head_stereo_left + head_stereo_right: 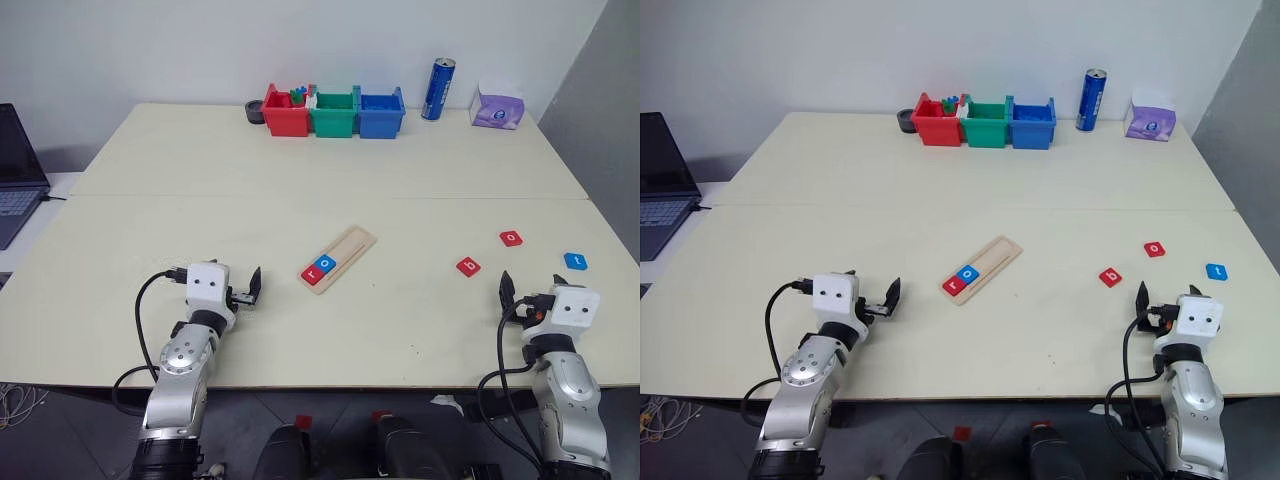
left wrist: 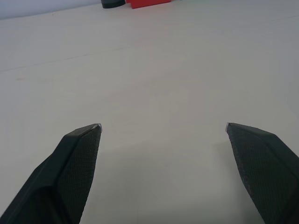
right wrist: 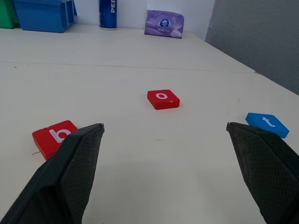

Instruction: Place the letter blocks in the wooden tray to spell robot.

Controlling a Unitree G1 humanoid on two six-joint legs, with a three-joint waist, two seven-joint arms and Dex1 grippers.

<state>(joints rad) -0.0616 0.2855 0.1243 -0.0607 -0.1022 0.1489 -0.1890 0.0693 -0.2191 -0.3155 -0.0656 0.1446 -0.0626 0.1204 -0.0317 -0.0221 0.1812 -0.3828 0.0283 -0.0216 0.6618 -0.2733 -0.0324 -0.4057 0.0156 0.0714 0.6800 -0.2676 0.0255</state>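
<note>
A long pale wooden tray [image 1: 340, 257] lies at a slant near the middle of the cream table [image 1: 300, 170], and its grooved channel holds two letter blocks at the end nearest me: a red tile [image 1: 312, 274] at the very end, whose letter I cannot read, and a blue tile with a white "o" [image 1: 326, 264] touching it; the remaining length of the groove is bare wood. Three more tiles lie loose on the table well to the right of the tray: a red "b" [image 3: 54, 138], a red "o" [image 3: 163, 99] a little farther back, and a blue "t" [image 3: 267, 123] farthest right. My right gripper [image 1: 528, 288] hovers just above the table near these three, its two black fingers spread wide with nothing between them; the red "b" sits just beside one finger. My left gripper [image 1: 247, 289] rests low over bare table to the left of the tray, fingers likewise spread wide and empty. Along the far edge stand three plastic bins in a row, touching: a red bin [image 1: 285, 112] with small coloured pieces inside, a green bin [image 1: 333, 113], and a blue bin [image 1: 381, 112]; I cannot tell their contents. A small dark round object [image 1: 255, 112] sits beside the red bin. Right of the bins stand a blue drink can [image 1: 438, 89] and a purple tissue pack [image 1: 498, 108]. A laptop [image 1: 18, 175] sits at the far left.
</note>
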